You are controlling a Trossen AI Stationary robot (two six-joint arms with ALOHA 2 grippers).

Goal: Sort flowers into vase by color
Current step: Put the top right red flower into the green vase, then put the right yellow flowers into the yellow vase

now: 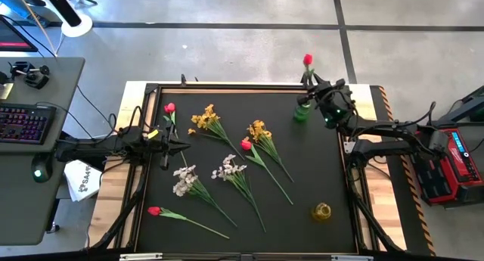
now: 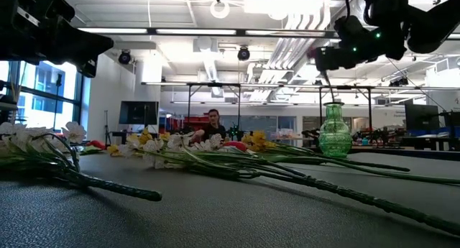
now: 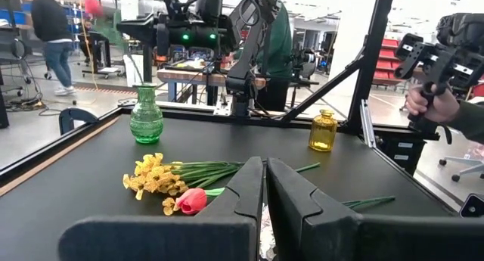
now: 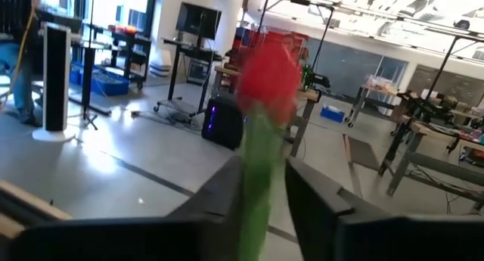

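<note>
Several green-stemmed flowers lie flat on the black table: a red bud (image 1: 169, 108), two yellow clusters (image 1: 204, 119) (image 1: 259, 130), a second red bud (image 1: 246, 145), two white sprays (image 1: 184, 179) (image 1: 228, 169) and a third red bud (image 1: 155, 211). My right gripper (image 1: 312, 81) is at the far right, above the green vase (image 1: 302, 111), shut on another red flower (image 1: 308, 60). My left gripper (image 1: 168, 144) hovers shut near the table's left side, just short of the first red flower's stem. In the left wrist view, a yellow cluster (image 3: 155, 175) and a red bud (image 3: 192, 200) lie beyond its fingers. My right gripper pinches the red flower's stem (image 4: 255, 187) between its two fingers, a little below the bud (image 4: 269, 70). The fingers are about level and lie across the stem. The flower stands upright and clear of the table, and its thin lower stem (image 2: 327, 88) hangs toward the green vase's mouth (image 2: 333, 104).
A yellow glass vase (image 1: 322, 211) stands near the table's right near corner. A raised black frame (image 1: 227, 88) borders the table. A person (image 3: 454, 102) holds a device beyond the near edge. Bare mat lies between the flowers and the yellow vase.
</note>
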